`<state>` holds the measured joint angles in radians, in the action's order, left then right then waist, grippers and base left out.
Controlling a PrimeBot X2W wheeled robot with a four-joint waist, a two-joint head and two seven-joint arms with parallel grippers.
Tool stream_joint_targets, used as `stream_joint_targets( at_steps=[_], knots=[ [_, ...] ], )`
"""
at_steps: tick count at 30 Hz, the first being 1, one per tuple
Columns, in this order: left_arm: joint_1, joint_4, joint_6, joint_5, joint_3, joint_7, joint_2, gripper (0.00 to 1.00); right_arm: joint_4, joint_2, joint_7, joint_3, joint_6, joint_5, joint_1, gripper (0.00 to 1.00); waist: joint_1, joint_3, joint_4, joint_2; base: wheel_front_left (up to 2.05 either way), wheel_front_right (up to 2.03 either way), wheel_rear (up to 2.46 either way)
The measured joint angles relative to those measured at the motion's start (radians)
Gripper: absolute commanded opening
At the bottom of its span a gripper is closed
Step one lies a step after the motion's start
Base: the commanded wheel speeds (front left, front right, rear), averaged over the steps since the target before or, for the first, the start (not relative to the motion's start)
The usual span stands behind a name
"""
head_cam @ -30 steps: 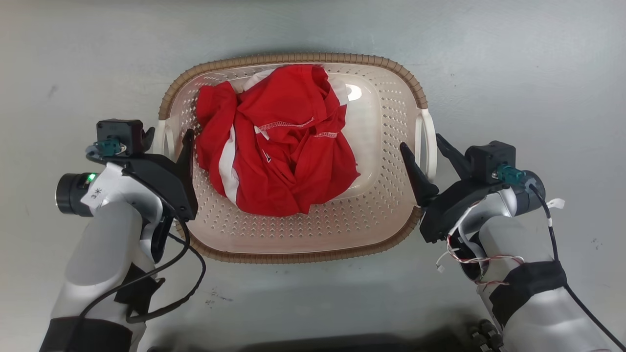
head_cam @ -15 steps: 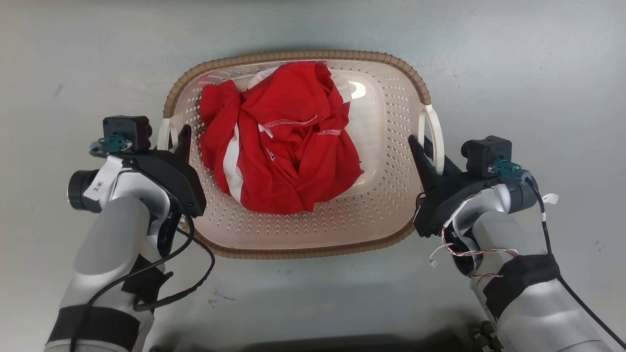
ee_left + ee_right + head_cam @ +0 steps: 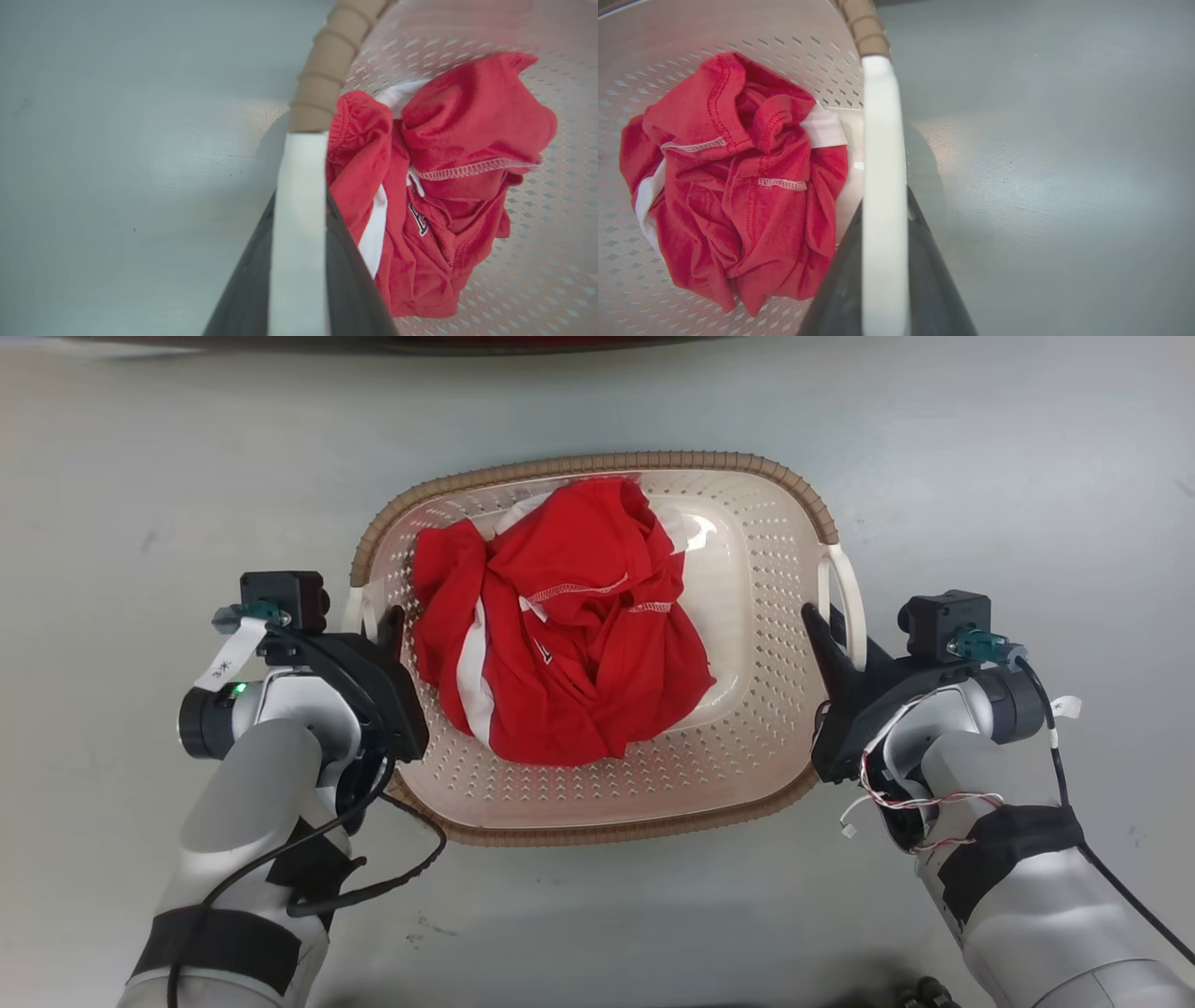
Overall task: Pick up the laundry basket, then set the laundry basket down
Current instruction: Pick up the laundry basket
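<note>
Newly shut, left pincer [image 3: 375,621] and right pincer [image 3: 826,623] grip the laundry basket [image 3: 597,461].

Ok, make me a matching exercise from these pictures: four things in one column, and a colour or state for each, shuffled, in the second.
Column one
1. left tool
2. laundry basket rim
3. garment
4. floor

Column two
A. grey
B. red with white stripes, bunched up inside the basket
C. brown, woven look
D. shut on a white side handle

Pairs: 1-D, 2-C, 3-B, 4-A
</note>
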<state>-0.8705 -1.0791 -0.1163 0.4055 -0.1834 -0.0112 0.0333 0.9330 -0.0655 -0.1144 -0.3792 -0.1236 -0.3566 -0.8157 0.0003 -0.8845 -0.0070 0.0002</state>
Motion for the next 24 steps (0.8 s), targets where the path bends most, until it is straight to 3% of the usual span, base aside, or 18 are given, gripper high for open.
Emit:
stream_joint_targets(
  at_steps=[24],
  knots=[
    [-0.008,-0.17,-0.016,0.103,0.014,-0.169,-0.03,0.0,0.171,0.005,0.142,-0.094,-0.009,-0.11,-0.014,0.0,-0.0004,0.285,0.015,-0.0001,0.0,0.0,0.0]
  ],
)
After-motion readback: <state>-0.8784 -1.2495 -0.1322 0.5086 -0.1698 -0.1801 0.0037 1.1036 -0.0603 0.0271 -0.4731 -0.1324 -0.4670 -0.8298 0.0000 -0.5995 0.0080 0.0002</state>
